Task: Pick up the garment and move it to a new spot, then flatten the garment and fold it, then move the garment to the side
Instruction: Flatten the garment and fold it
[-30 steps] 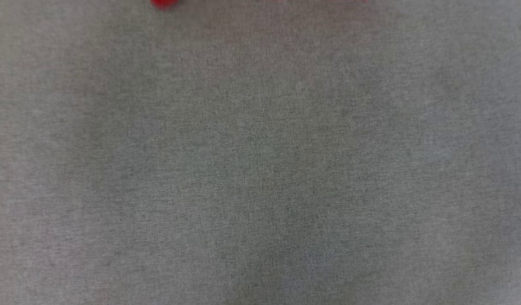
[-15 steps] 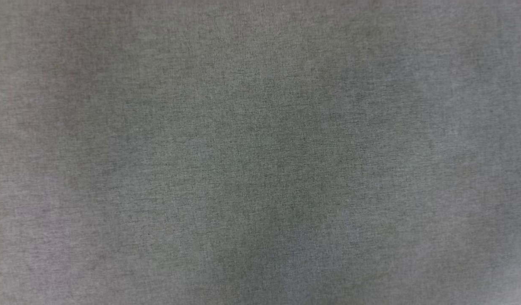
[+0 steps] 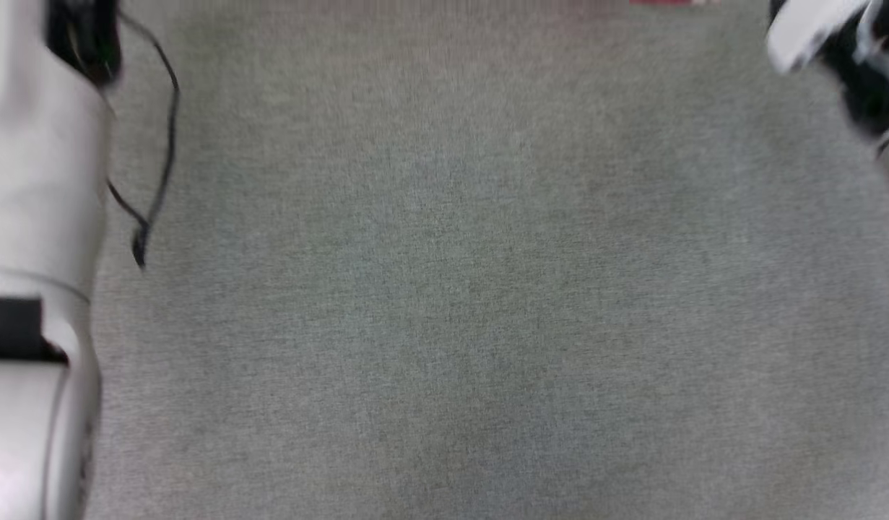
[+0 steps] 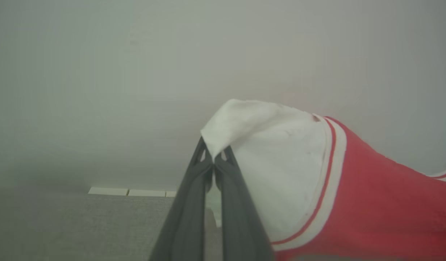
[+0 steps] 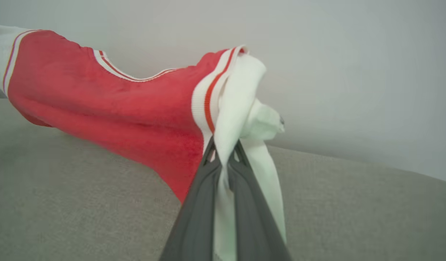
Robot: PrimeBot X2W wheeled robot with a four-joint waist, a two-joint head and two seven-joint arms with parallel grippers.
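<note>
Progress is sitting at the first stage: you are holding the garment (image 4: 371, 188) up off the grey cloth surface (image 5: 63, 203). The pick-up is therefore looking done and the carry to a new spot appears to be under way, while the flattening, the fold and the final shift to the side are all waiting. Your left pincer (image 4: 214, 154) is standing fully closed, its two dark fingers pinching the edge of one white sleeve (image 4: 280, 152). From that grip the shirt is running away toward 4 o'clock in the left wrist view. Your right pincer (image 5: 224, 154) is likewise clamped tight, biting a bunched fold of the other white sleeve (image 5: 241, 90). A tail of white cloth is hanging past its fingers toward 5 o'clock and the red body is stretching off toward 10 o'clock. Between the two grips the garment is spanning as a slightly sagging band; whether its lower red part is brushing the surface or clearing it, you are not able to tell. It is showing bright red in the body and white in the sleeves, with a thin red stripe running where white meets red and striped trim curving along the neckline. In the head view a blurred red edge of the garment (image 3: 668, 2) is peeking in at 1 o'clock, with your pale left forearm (image 3: 40, 180) at 9 o'clock and your right arm (image 3: 812, 29) at 2 o'clock.
</note>
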